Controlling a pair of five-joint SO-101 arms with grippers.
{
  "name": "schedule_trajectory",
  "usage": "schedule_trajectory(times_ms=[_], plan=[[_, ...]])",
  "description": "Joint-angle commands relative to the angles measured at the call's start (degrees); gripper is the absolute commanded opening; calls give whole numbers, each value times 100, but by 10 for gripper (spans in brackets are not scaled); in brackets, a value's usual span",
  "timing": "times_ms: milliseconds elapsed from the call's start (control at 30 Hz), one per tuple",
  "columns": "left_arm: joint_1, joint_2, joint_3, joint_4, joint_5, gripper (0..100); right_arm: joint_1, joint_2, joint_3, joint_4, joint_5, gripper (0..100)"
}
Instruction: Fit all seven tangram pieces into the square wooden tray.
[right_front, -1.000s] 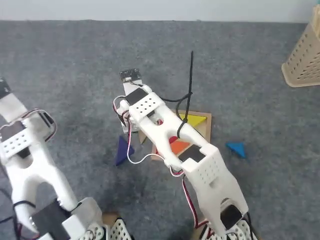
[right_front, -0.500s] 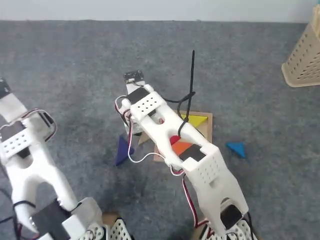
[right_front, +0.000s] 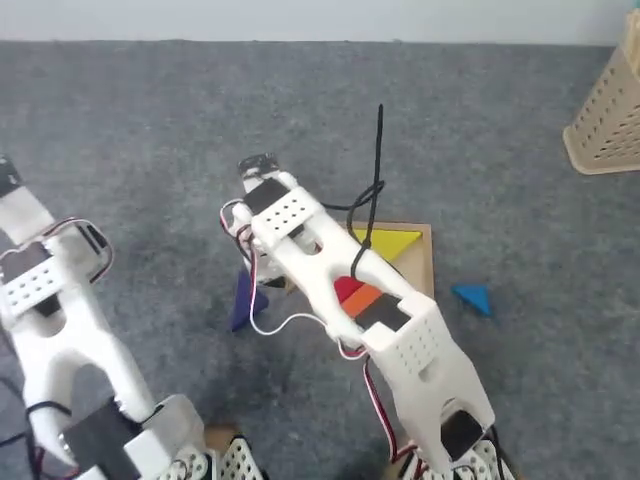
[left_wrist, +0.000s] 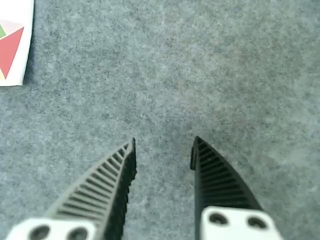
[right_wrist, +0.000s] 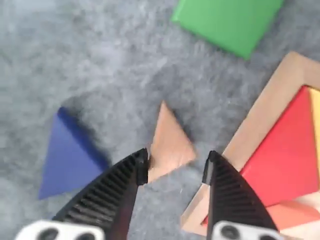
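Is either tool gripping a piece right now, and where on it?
Nothing is held. The right tool is open over the tan triangle; the left tool is open above carpet.

The surface (right_front: 150, 130) is mottled grey felt. The tray (right_front: 428, 262) is pale bare wood, and in it show a yellow triangle (right_front: 388, 240), a red piece (right_front: 346, 290) and an orange piece (right_front: 368, 298). On the grey lie a dark blue triangle (right_front: 243, 298), a bright light-blue triangle (right_front: 473, 297), a green piece (right_wrist: 227, 20) and a pale tan triangle (right_wrist: 167, 142). The left arm (right_front: 60, 300) and right arm (right_front: 330, 260) are white with black blocks. A black cable (right_front: 379, 160) and red and white wires (right_front: 262, 295) hang on the right one. The left arm's fingers (left_wrist: 112, 195) and right arm's fingers (right_wrist: 112, 195) are black and ridged. The basket (right_front: 608, 110) at far right is beige, dotted with holes. A white card (left_wrist: 15, 50) bears red and green triangles.
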Motion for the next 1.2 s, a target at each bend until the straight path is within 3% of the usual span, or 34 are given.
schedule_trajectory(times_ms=[0, 467, 633, 1000, 1167], plan=[[26, -44, -31, -141, -44, 174, -180, -251, 9, -127, 79, 200], [26, -44, -31, -132, -44, 174, 163, -13, -149, -453, 149, 199], [26, -44, -31, -132, -44, 174, 180, 40, -316, -541, 826, 202], [26, -44, -31, -123, -44, 174, 180, 48, -299, -576, 862, 196], [26, -44, -31, -123, -44, 174, 189, 31, -299, -593, 853, 86]])
